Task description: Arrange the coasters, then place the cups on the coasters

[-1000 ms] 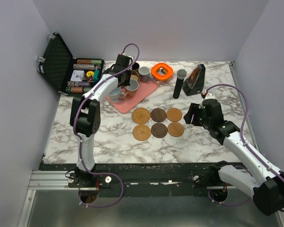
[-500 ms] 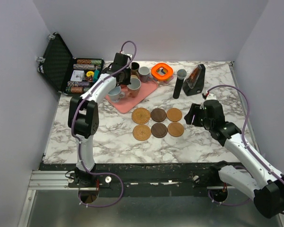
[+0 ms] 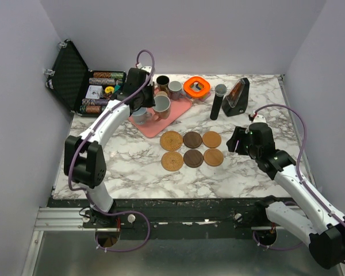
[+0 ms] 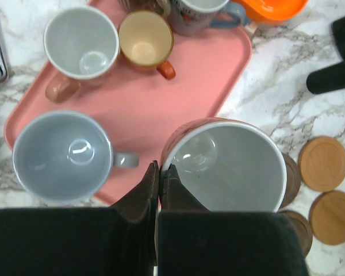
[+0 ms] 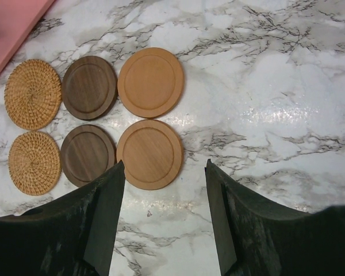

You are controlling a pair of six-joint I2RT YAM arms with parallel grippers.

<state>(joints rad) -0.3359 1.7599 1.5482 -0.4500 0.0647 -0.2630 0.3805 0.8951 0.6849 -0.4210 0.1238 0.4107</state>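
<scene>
The left tool [image 4: 159, 172], clenched on a pinkish cup [image 4: 230, 172] by its rim, has the coasters [image 3: 192, 140] at its five o'clock in the top view; the released right tool [image 5: 163, 172] hovers nearer them.

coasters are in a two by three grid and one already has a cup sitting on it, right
Not quite: all six coasters lie bare, with no cup on any of them, as the right wrist view shows. The two by three grid is right.

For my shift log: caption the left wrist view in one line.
Left tool grips one mug by its rim above the pink tray holding other mugs.
</scene>
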